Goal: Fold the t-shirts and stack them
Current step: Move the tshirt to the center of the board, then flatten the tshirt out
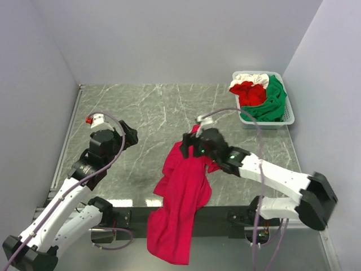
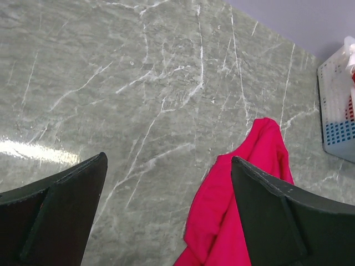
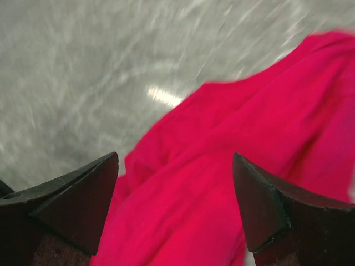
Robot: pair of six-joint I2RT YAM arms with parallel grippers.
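A large crimson-red t-shirt (image 1: 183,192) lies crumpled on the marble table (image 1: 146,107), and its lower half hangs over the near edge. My right gripper (image 1: 187,147) hovers over the shirt's upper end. In the right wrist view it (image 3: 175,158) is open, with red cloth (image 3: 233,149) below the spread fingers and nothing pinched. My left gripper (image 1: 132,136) stands open over bare marble, to the left of the shirt. In the left wrist view (image 2: 169,158) the shirt (image 2: 244,183) lies beside its right finger. More t-shirts, green (image 1: 276,100), red (image 1: 251,93) and white (image 1: 248,79), are piled in the basket.
The white slotted plastic basket (image 1: 265,122) stands at the table's far right corner and shows at the right edge of the left wrist view (image 2: 338,111). Grey walls close in the table at the back and on both sides.
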